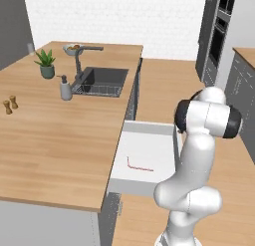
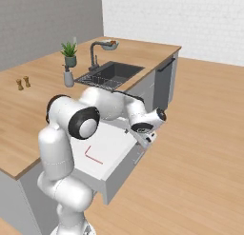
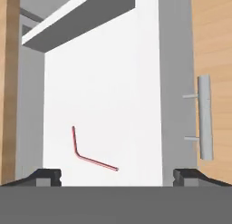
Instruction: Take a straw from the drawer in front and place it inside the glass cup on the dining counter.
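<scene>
The straw [image 3: 90,155] lies flat on the white floor of the open drawer [image 3: 136,60], low and left of centre in the hand view, its long leg slanting toward the lower right. The gripper [image 3: 118,175] is spread wide and empty, the straw between its fingertips [image 3: 45,177].

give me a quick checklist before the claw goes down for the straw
1. Drawer pulled out: ok.
2. Straw lying flat and alone on the white drawer floor: ok.
3. Claw open and empty: ok.
4. Claw over the drawer, straw between the fingertips in the hand view: ok.
5. Claw lined up across the straw's long part: no.
6. Glass cup ready on the dining counter: cannot tell.
</scene>
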